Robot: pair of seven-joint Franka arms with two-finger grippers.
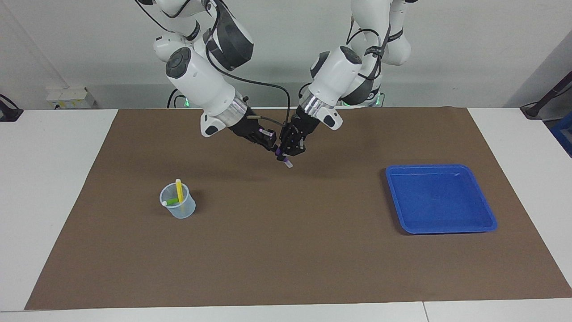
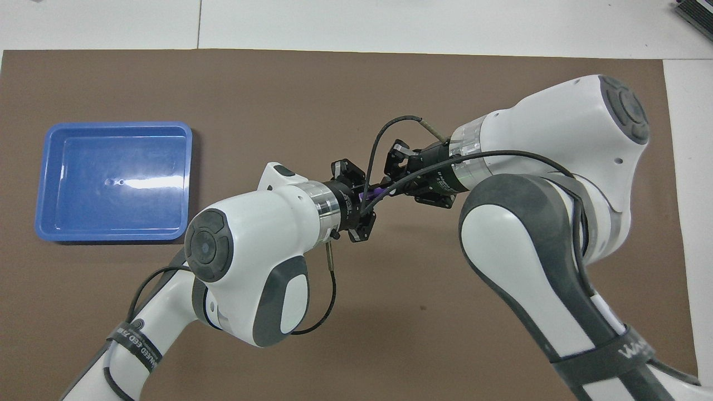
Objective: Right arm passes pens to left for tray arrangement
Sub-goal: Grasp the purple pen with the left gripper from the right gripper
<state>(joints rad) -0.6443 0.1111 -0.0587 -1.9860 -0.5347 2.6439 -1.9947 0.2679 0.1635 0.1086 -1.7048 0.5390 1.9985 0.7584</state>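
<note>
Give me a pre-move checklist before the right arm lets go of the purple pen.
1. Left gripper shut on the purple pen: ok.
2. Right gripper also shut on the pen, both over the brown mat: ok.
3. How securely the left gripper holds the pen: cannot tell.
4. Blue tray at the left arm's end, nothing in it: ok.
5. Yellow pen and green pen stand in the translucent cup: ok.
</note>
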